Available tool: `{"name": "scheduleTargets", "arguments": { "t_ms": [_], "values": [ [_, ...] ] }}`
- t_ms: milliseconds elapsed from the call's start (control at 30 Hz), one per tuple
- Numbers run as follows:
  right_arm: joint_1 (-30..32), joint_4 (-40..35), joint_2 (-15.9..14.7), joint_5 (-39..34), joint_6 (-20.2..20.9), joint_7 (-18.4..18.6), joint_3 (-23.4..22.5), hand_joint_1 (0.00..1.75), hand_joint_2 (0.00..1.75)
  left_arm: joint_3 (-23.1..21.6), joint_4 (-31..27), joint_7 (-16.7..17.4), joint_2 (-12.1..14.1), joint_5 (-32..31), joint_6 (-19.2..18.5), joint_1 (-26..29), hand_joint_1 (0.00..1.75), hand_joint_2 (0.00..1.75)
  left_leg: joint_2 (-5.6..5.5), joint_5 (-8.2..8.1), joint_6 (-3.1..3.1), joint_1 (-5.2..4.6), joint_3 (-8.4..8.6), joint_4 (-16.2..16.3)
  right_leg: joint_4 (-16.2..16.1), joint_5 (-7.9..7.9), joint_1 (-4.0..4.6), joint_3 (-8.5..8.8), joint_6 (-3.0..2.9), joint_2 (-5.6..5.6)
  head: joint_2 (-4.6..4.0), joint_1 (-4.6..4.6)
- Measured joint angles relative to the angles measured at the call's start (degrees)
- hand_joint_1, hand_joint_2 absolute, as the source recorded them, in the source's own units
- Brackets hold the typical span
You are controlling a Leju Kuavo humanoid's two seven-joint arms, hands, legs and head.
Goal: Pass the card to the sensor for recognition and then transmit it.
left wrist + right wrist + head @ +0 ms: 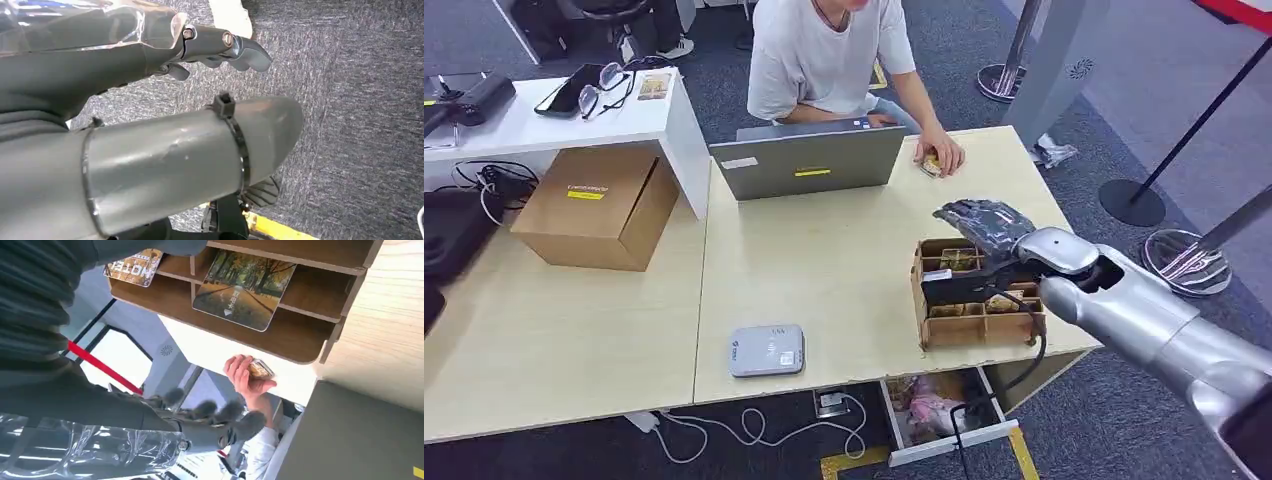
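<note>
**Right hand over the card rack, nothing held yet**

The right hand point(984, 228) hovered above the wooden rack point(974, 330) on the surface point(824, 270), fingers loosely spread and holding nothing. A card point(245, 287) leaned in one compartment, close to the sensor point(766, 350). It looked thin, stiff, light and glossy, likely slippery; pinching its free top edge seemed best. The left hand point(220, 47) hung over the carpet, fingers open, holding nothing.
</note>
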Motion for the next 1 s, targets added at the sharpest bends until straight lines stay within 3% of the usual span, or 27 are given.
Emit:
{"name": "scheduleTargets", "arguments": {
  "t_ms": [33, 100, 167, 333, 400, 567, 733, 767, 800, 1000],
  "values": [
    [0.00, 0.04, 0.02, -0.02, -0.04, 0.00, -0.02, 0.51, 1.75, 0.00, 0.00, 0.00, 0.00, 0.02, 0.00, 0.00, 0.00, 0.00, 0.00, 0.00, 0.00, 0.00, 0.00, 0.00, 0.00, 0.00, 0.00, 0.00, 0.00, 0.00, 0.00, 0.00],
    [0.01, 0.15, 0.02, -0.02, -0.11, 0.00, 0.00, 0.77, 1.75, 0.00, 0.00, 0.00, -0.04, 0.07, 0.00, 0.00, 0.00, 0.00, 0.00, 0.00, 0.00, 0.00, 0.00, 0.00, 0.00, 0.00, 0.00, 0.00, 0.00, 0.00, 0.00, 0.00],
    [0.01, 0.20, 0.00, -0.02, -0.11, 0.00, 0.00, 0.82, 1.75, 0.00, 0.00, 0.00, -0.09, 0.07, 0.00, 0.00, 0.00, 0.00, 0.00, 0.00, 0.00, 0.00, 0.00, 0.00, 0.00, 0.00, 0.00, 0.00, 0.00, 0.00, 0.00, 0.00],
    [0.01, 0.24, 0.00, -0.04, -0.28, 0.00, -0.02, 0.73, 1.75, 0.00, 0.00, 0.00, -0.13, 0.09, 0.00, 0.00, 0.00, 0.00, 0.00, 0.00, 0.00, 0.00, 0.01, 0.00, 0.00, 0.00, 0.00, 0.00, 0.00, 0.00, 0.00, 0.00],
    [0.02, 0.24, 0.00, -0.07, -0.31, 0.00, -0.02, 0.51, 1.75, 0.00, 0.00, -0.02, -0.15, 0.11, 0.00, 0.00, 0.00, 0.00, 0.00, 0.00, 0.00, 0.00, 0.01, 0.00, 0.00, 0.00, 0.00, 0.00, 0.00, 0.00, 0.00, 0.00],
    [0.02, 0.22, 0.00, -0.20, -0.35, 0.18, -0.09, 0.47, 1.75, 0.00, 0.00, -0.02, -0.15, 0.17, 0.00, 0.00, 0.00, 0.00, 0.00, 0.00, 0.00, 0.00, 0.02, 0.00, 0.00, 0.00, 0.00, 0.00, 0.00, 0.01, 0.00, 0.00],
    [0.19, 0.11, -0.02, -0.24, -0.35, 0.35, -0.15, 0.54, 1.75, 0.00, 0.00, -0.07, -0.17, 0.22, -0.02, -0.01, 0.00, 0.00, 0.00, 0.00, 0.00, 0.00, 0.03, 0.00, 0.00, 0.00, 0.00, 0.00, 0.00, 0.01, 0.00, 0.00],
    [0.30, 0.11, -0.02, -0.24, -0.37, 0.35, -0.15, 0.59, 1.75, 0.00, 0.00, -0.07, -0.17, 0.26, -0.02, -0.01, 0.00, 0.00, 0.00, 0.00, 0.00, 0.00, 0.03, 0.00, 0.00, 0.00, 0.00, 0.00, 0.00, 0.01, 0.00, 0.00],
    [0.43, 0.09, -0.02, -0.24, -0.39, 0.37, -0.17, 0.80, 1.75, 0.00, 0.00, -0.07, -0.17, 0.41, -0.02, -0.01, 0.00, 0.00, 0.01, 0.00, 0.00, 0.00, 0.03, 0.00, 0.00, 0.00, 0.00, 0.00, 0.00, 0.01, 0.00, 0.00],
    [0.99, -0.24, -0.13, -0.22, -0.59, 0.61, -0.50, 0.86, 1.75, 0.00, 0.00, -0.07, -0.20, 0.79, -0.02, -0.01, 0.00, 0.00, 0.01, 0.00, 0.00, 0.00, 0.02, 0.00, 0.00, 0.00, 0.00, 0.00, 0.00, 0.01, 0.00, 0.00]
  ]
}}
